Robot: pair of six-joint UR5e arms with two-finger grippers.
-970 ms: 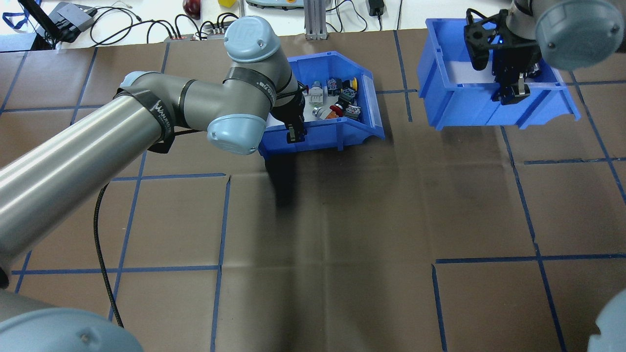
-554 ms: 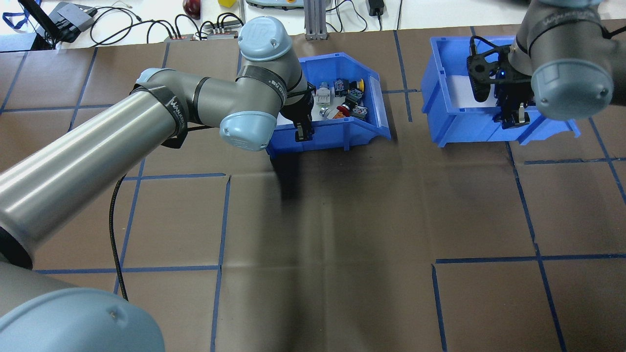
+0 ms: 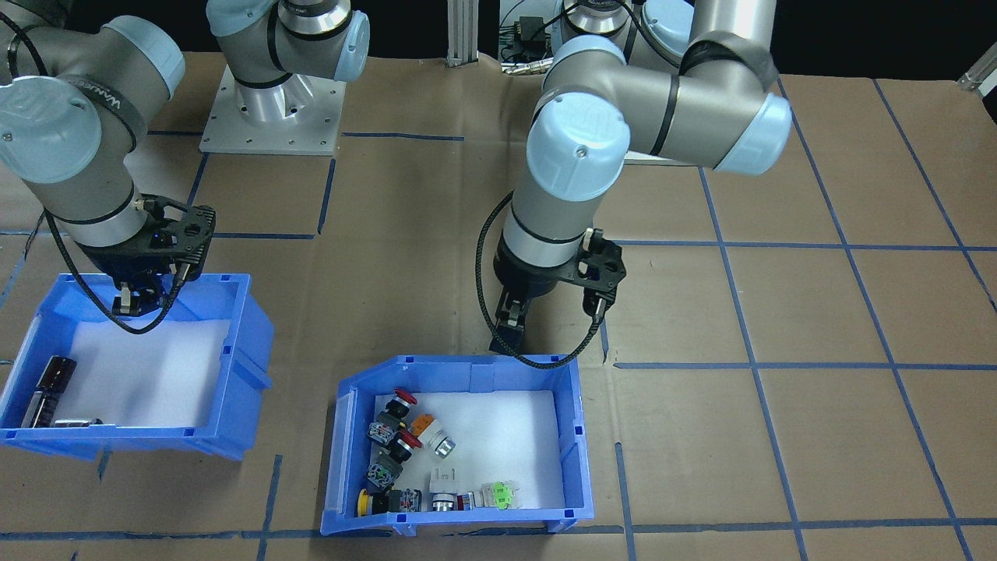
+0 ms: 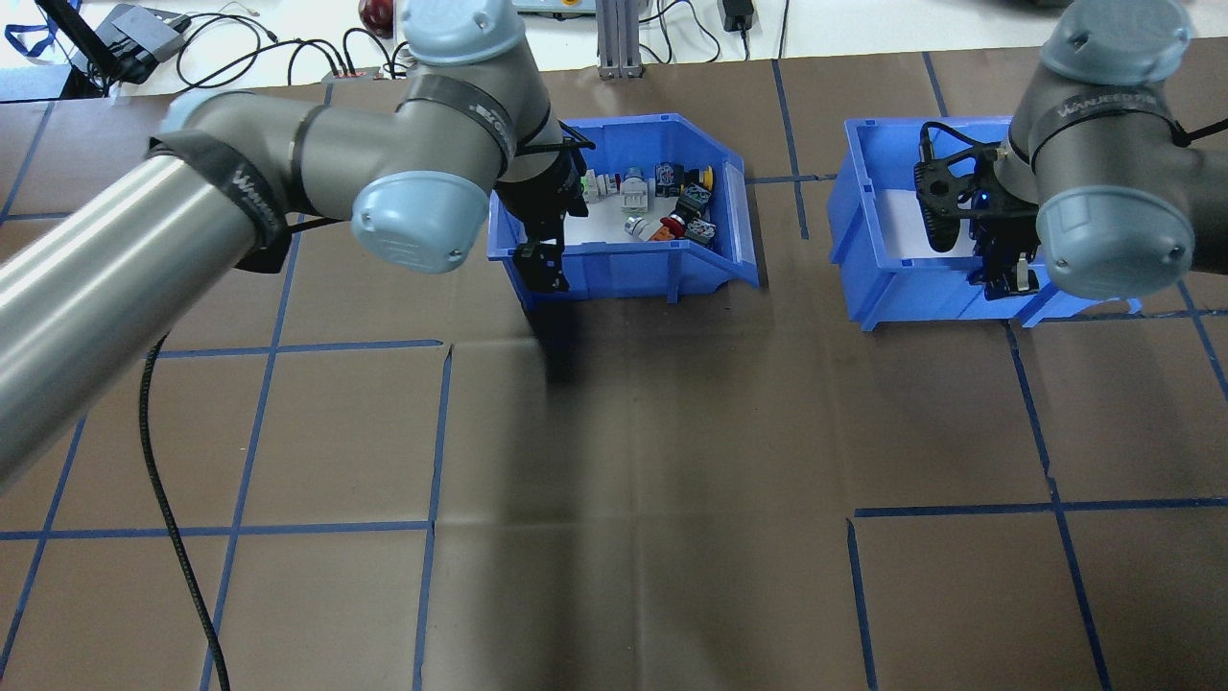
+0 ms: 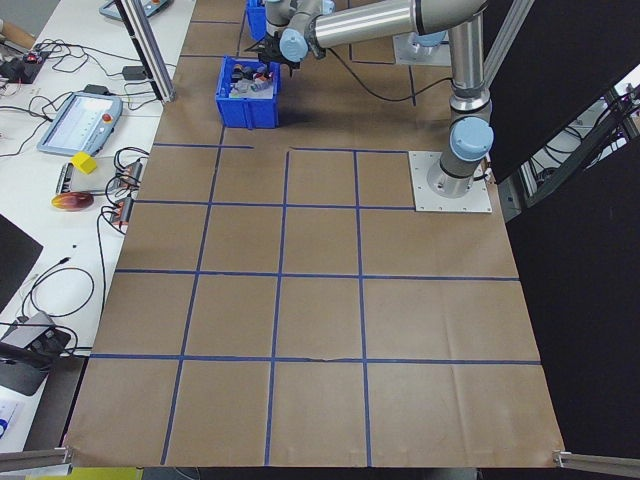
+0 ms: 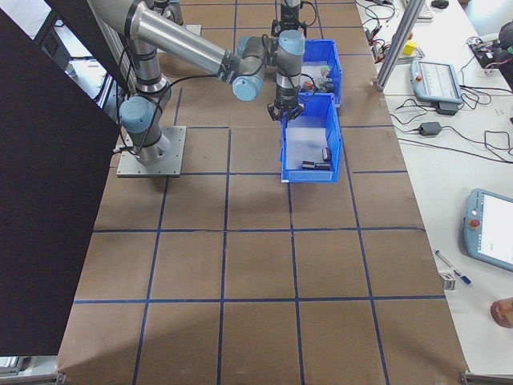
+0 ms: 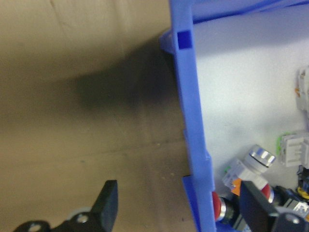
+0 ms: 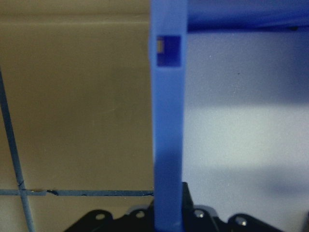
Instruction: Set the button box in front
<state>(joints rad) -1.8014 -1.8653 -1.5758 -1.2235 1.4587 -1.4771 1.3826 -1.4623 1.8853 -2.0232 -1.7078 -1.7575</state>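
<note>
The button box (image 4: 652, 264) is a blue bin with a white foam floor. Its coloured push-buttons (image 4: 672, 206) lie at the far middle of the table. In the front-facing view the button box (image 3: 574, 452) is near the bottom edge. My left gripper (image 4: 542, 269) stands open above the box's robot-side wall (image 7: 190, 121) near a corner, clear of it. My right gripper (image 4: 1007, 276) is shut on the near wall (image 8: 166, 121) of the other blue bin (image 4: 911, 283), which holds black cylinders (image 3: 51, 382).
Brown paper with a blue tape grid covers the table (image 4: 672, 480). Cables and devices (image 4: 288, 48) and an aluminium post (image 4: 619, 38) line the far edge. The arms' base plate (image 3: 273, 109) sits on the robot's side.
The other blue bin has come toward the robot with my right gripper on its wall. The button box has shifted and squared up. My left gripper has risen above its near wall.
</note>
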